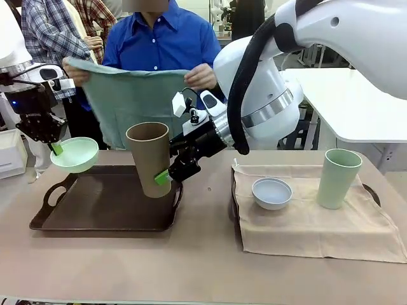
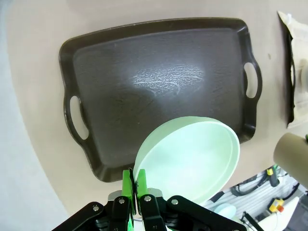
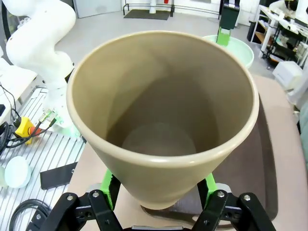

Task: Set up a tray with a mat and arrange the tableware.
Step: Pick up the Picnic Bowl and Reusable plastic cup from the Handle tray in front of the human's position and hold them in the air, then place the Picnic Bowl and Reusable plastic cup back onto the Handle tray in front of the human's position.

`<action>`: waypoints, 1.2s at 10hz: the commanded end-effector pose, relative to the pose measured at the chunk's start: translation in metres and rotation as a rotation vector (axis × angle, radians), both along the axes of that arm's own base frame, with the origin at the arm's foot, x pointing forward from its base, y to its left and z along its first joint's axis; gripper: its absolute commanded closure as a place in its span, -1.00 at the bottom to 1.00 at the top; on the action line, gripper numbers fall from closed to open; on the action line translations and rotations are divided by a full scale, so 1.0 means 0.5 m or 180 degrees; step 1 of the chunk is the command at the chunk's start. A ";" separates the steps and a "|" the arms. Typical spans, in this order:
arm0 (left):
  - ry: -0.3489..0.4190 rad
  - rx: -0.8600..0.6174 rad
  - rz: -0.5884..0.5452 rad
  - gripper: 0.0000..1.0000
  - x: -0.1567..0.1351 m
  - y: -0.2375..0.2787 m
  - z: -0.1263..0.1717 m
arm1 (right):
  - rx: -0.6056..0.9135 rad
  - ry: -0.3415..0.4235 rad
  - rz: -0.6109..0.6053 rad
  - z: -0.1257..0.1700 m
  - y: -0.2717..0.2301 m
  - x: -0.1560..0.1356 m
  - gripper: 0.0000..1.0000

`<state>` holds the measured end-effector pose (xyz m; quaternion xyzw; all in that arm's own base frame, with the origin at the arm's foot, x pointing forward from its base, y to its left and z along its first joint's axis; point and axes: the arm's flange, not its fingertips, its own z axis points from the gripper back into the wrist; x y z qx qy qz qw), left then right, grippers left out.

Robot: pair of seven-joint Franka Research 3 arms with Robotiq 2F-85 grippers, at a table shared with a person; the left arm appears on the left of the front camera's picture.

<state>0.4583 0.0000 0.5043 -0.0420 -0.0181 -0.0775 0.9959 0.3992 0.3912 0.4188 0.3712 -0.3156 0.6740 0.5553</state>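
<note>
Two glossy white arms, the right arm [image 1: 267,82] banded in silver at its joint and trailed by a ribbed black hose, end in black grippers (green pads, silver screws at the knuckles). Across the table, a person [image 1: 162,38] wears a bright blue collared shirt.

At the left edge of the front view the left arm hangs down with its black wrist pointing at the table, and its left hand [image 1: 56,148] has the green pads pinched tight on the rim of the mint green bowl [image 1: 76,154], held in the air at middle left. The right arm sweeps in from the upper right, its white elbow bulking in the centre, the forearm slanting down and leftward. Its right hand [image 1: 166,174] clasps the lower part of the tan-brown cup [image 1: 149,157], one pad on each side, the cup tilted and lifted.
</note>
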 end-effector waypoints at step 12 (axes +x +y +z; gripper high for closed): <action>-0.0047 0.0005 -0.0028 1.00 0.007 0.000 0.002 | 0.0018 -0.0002 0.0011 0.003 0.007 0.002 1.00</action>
